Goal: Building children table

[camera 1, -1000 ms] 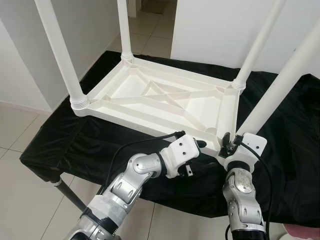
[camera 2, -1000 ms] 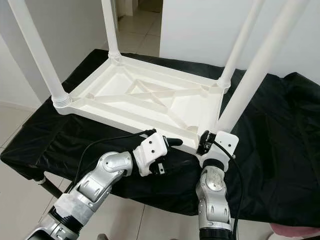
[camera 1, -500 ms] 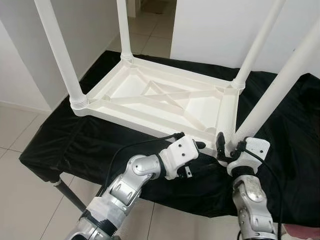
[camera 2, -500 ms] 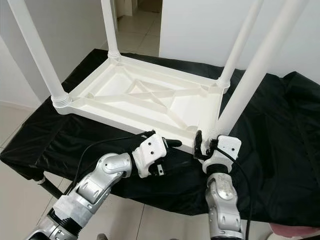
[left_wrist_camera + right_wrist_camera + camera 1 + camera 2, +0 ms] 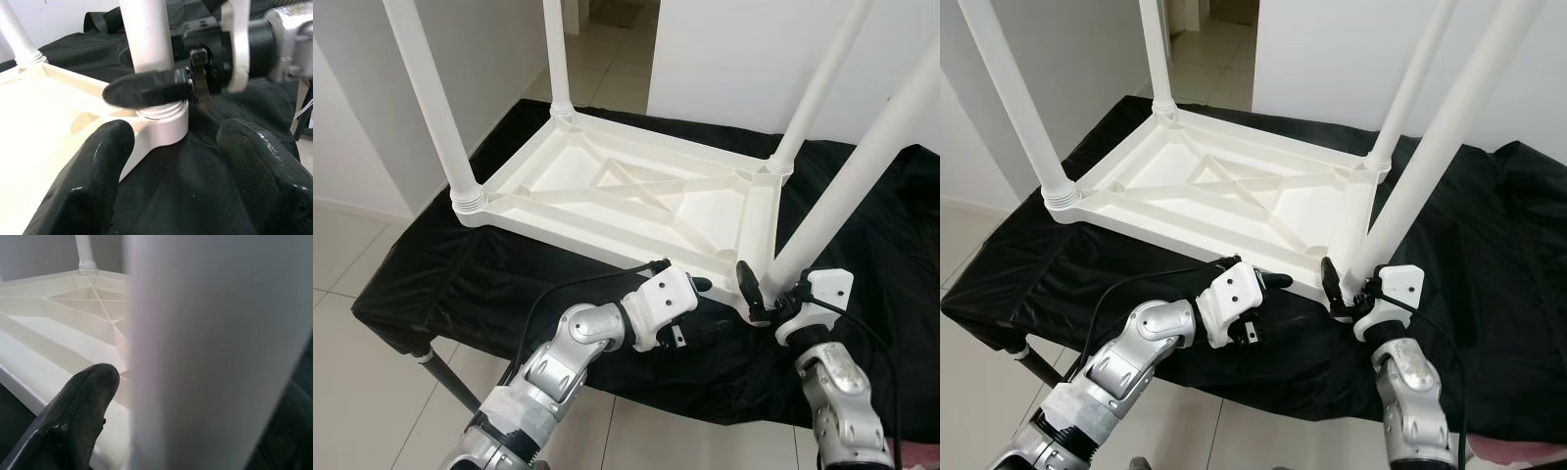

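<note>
Across the middle of the left eye view, the white children's table (image 5: 636, 201) is lying upside down on a black cloth (image 5: 460, 274), its four legs pointing up out of the frame; the near right leg (image 5: 842, 196) is running diagonally from the upper right corner down to its socket at lower right. At lower centre the left gripper (image 5: 697, 285) is sitting just beside the table's near edge, fingers spread apart and empty. At lower right the right gripper (image 5: 766, 294) is straddling the base of that leg, one black finger (image 5: 745, 284) showing on the leg's left side; whether it is actually squeezing the leg cannot be told. Turning to the right eye view, the same layout is showing, with the right gripper (image 5: 1349, 292) at the foot of the near right leg (image 5: 1430, 157). In the left wrist view, two black fingertips (image 5: 98, 166) are framing the leg socket (image 5: 161, 120) in the centre, well apart, while a finger of the right gripper is crossing in front of the leg just above the socket. In the right wrist view, the blurred white leg (image 5: 215, 352) is occupying the centre and right, a dark fingertip (image 5: 78, 406) lying close beside it at lower left, the table's ribbed underside (image 5: 63, 318) stretching behind.
</note>
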{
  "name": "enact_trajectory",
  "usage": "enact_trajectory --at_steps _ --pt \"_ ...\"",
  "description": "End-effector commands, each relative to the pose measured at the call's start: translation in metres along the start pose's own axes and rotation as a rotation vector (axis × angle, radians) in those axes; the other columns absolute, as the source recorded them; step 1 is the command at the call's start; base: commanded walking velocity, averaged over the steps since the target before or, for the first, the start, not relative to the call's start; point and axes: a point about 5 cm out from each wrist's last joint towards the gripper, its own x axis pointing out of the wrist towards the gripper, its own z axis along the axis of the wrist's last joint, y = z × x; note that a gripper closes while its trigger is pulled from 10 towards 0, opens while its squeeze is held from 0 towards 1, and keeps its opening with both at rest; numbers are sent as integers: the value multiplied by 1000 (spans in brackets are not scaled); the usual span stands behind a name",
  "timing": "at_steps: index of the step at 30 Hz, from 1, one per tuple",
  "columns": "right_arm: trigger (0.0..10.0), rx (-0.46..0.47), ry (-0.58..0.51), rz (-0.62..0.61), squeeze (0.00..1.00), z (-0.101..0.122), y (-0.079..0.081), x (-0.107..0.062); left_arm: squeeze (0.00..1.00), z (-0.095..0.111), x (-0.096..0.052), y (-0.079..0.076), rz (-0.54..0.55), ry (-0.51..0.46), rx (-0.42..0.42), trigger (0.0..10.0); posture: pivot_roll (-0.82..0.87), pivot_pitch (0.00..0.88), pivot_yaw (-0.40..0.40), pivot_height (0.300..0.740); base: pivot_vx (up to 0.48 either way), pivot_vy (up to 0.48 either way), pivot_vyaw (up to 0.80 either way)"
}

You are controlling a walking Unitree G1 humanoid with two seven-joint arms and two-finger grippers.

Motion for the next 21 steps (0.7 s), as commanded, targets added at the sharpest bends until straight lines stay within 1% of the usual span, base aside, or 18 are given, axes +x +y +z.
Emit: enact_trajectory --at_steps 1,2,3,4,5,6,9,13,20,21 --pt "10000 6 8 39 0 -3 -1 1 0 1 0 -2 -24 4 13 10000 -90 0 -37 740 0 0 0" --pt "7765 -13 17 60 0 -3 -2 3 0 1 1 -2 -24 4 13 10000 -90 0 -38 740 0 0 0" --pt "2431 -21 34 81 0 -5 -3 5 0 1 1 -3 -24 3 13 10000 -91 0 -40 740 0 0 0" --pt "2431 -21 34 81 0 -5 -3 5 0 1 1 -3 -24 3 13 10000 -91 0 -40 740 0 0 0" --pt "471 -34 44 98 0 -7 -3 6 0 2 2 -3 -24 2 13 10000 -89 0 -40 740 0 0 0" --pt "0 -45 61 103 0 -9 -4 7 0 2 2 -3 -22 0 12 10000 -87 0 -43 740 0 0 0" --pt "0 -52 73 114 0 -13 -6 8 0 3 3 -3 -18 -3 11 10000 -87 0 -44 740 0 0 0" --pt "0 -27 71 137 0 -16 -6 9 0 1 1 -3 -6 1 6 10000 -72 0 -57 740 0 0 0" --pt "0 -26 74 149 0 -18 -7 10 0 1 0 -4 1 1 2 10000 -70 0 -62 740 0 0 0" --pt "10000 -18 74 145 0 -18 -6 10 0 1 0 -4 3 0 -1 10000 -70 0 -63 740 0 0 0"
